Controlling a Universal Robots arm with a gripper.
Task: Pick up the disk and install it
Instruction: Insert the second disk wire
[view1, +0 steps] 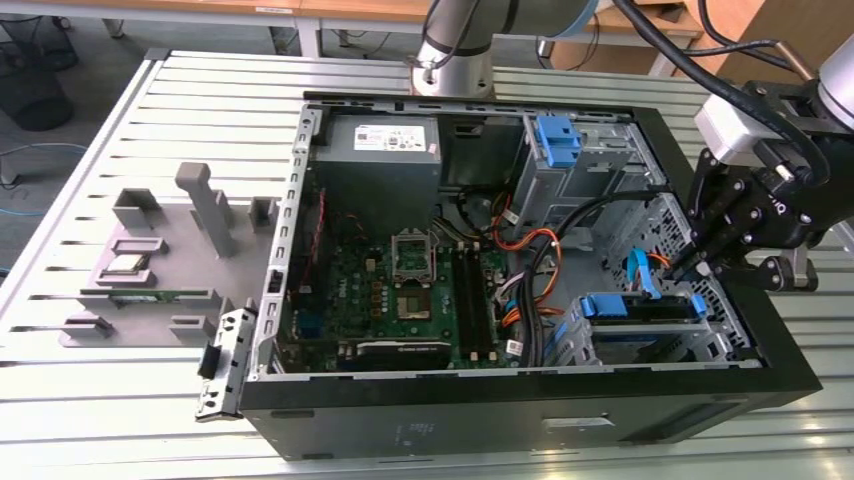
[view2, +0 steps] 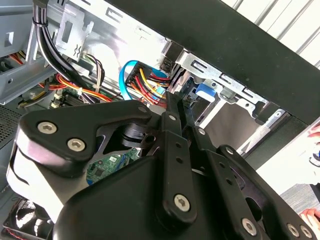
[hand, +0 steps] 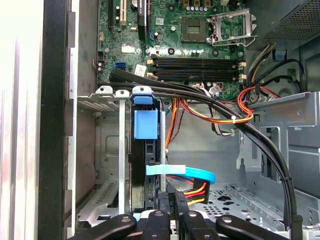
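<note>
Now, disk (hand: 146, 165): seated edgewise in drive cage (hand: 107, 150), bracket guiding it.
Hand (hand: 166, 197): clenched over its cable end.

arm (view1: 454, 40): silver tube; tool (view1: 747, 225): black linkages, silver screws; black cables

One open computer case (view1: 534, 400), one motherboard (view1: 400, 290), one disk (view1: 645, 306), two blue drive brackets, one robot arm (view1: 461, 40).

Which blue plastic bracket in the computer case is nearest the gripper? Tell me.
The one framing the disk, beside the gripper; the other blue bracket sits near the arm's base.
</note>
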